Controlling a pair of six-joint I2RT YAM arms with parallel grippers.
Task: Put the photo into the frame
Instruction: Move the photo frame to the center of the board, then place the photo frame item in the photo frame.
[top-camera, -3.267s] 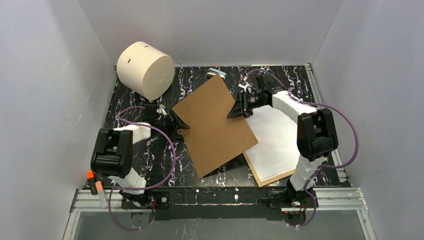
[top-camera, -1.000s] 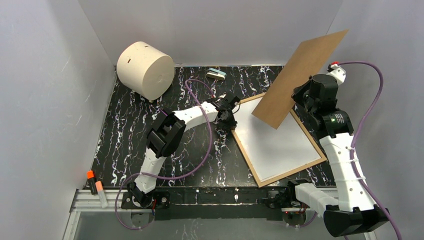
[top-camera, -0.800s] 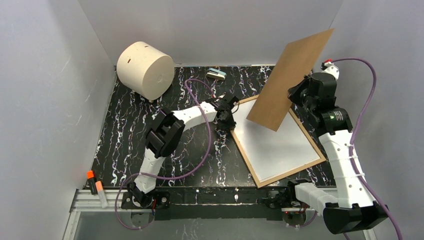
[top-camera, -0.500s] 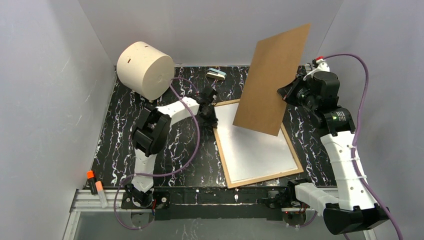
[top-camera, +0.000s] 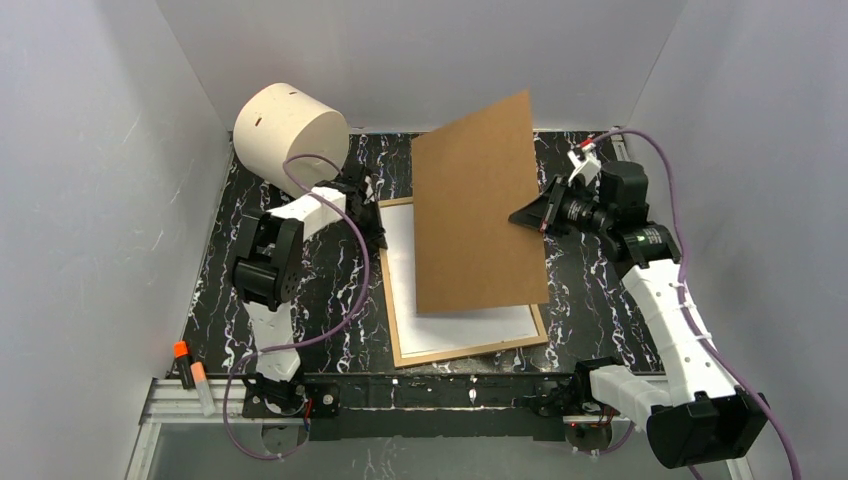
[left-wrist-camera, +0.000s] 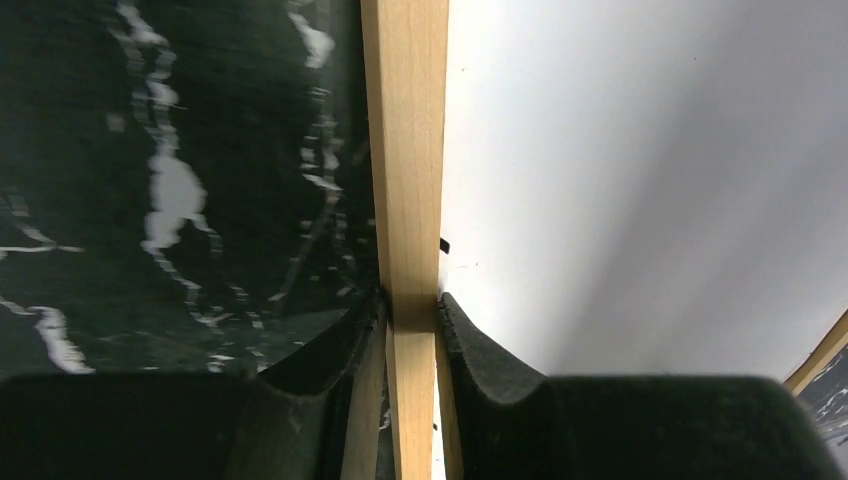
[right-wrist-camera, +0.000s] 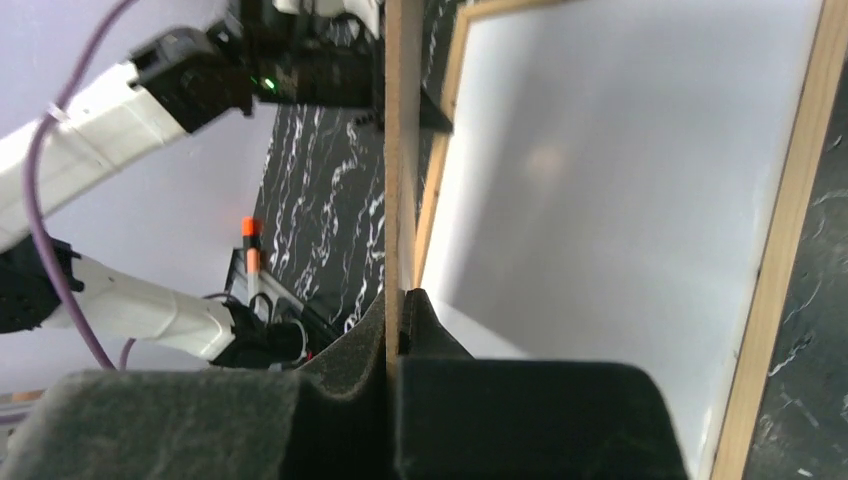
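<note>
The frame (top-camera: 470, 349) lies flat on the black marbled table, thin light wood edges around a white sheet (top-camera: 460, 328). My left gripper (top-camera: 372, 215) is shut on the frame's left wooden edge (left-wrist-camera: 405, 150), one finger on either side of it (left-wrist-camera: 410, 305). My right gripper (top-camera: 530, 215) is shut on the right edge of a plain brown backing board (top-camera: 475, 205) and holds it tilted in the air above the frame, hiding most of the white sheet. In the right wrist view the board (right-wrist-camera: 402, 150) shows edge-on between the jaws (right-wrist-camera: 396, 300). The photo is not in view.
A large cream cylinder (top-camera: 290, 138) stands at the back left, close behind the left gripper. Two orange-capped markers (top-camera: 190, 365) lie on the rail at the front left. Grey walls close in the table (top-camera: 250, 260) on three sides.
The left gripper has dragged the frame leftward and turned it nearly square to the table. The right gripper has lifted the brown board and swung it left over the frame.
</note>
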